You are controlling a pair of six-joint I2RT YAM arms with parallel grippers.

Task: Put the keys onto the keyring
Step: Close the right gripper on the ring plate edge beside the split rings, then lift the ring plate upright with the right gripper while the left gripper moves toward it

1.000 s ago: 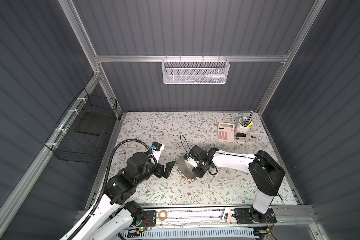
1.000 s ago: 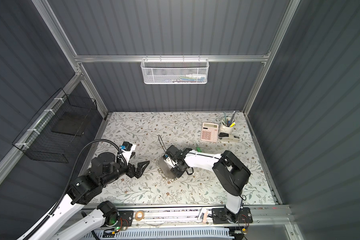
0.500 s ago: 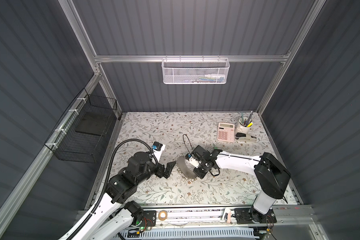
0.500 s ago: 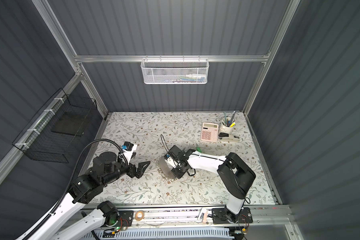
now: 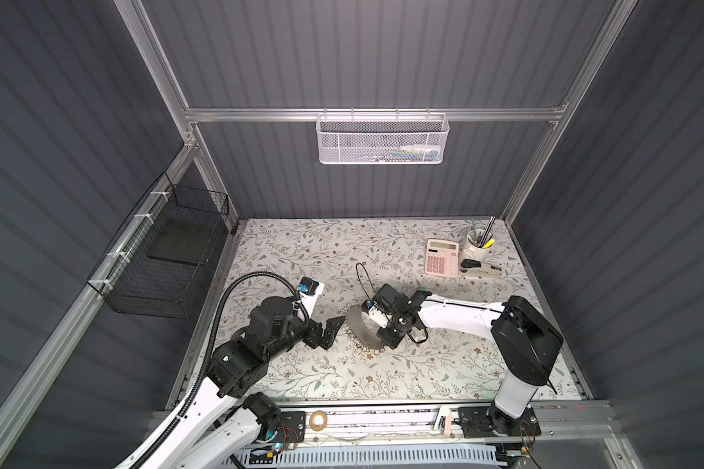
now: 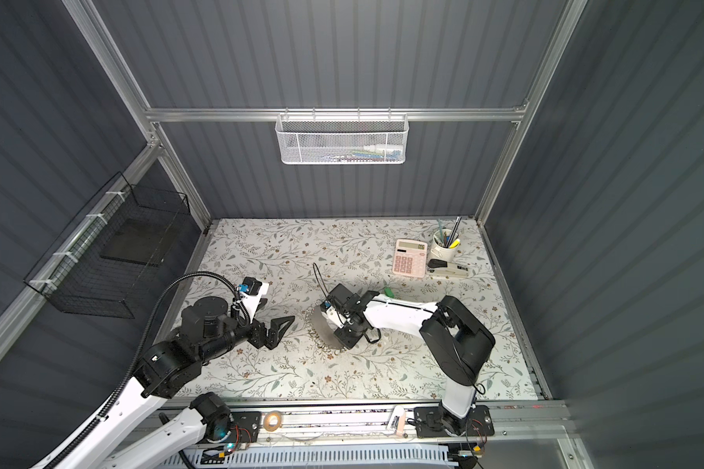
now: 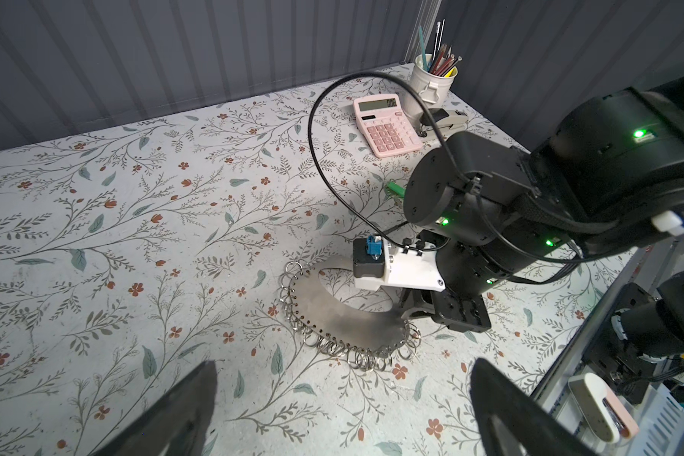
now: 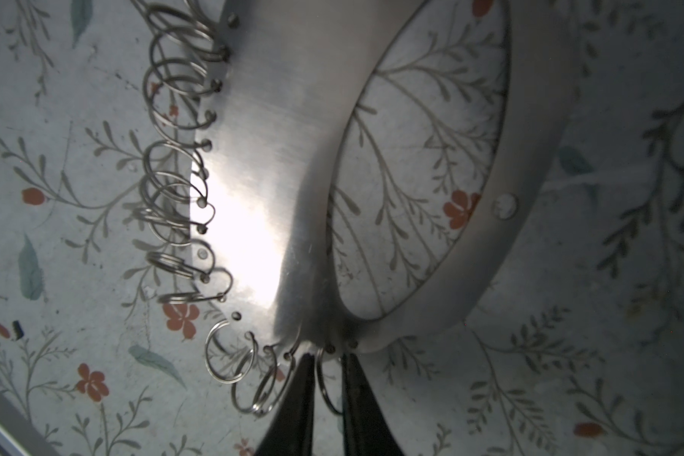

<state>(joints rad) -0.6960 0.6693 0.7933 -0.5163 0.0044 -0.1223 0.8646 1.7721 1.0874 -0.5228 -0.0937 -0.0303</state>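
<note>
The keyring is a flat silvery crescent hoop fringed with several small split rings, lying mid-table. My right gripper points down at its near end. The jaws are closed to a narrow gap with one small ring between the fingertips, not yet gripped. The green-headed key lies on the table behind the right wrist, untouched. My left gripper hovers just left of the keyring, wide open and empty.
A pink calculator, a white pencil cup and a stapler stand at the back right. A white mesh basket hangs on the back wall, a black wire basket on the left wall. A black cable loops above the right wrist.
The right jaws have narrowed around the small ring, and the right arm's elbow has swung slightly to the right. The left arm has stayed put, open.
</note>
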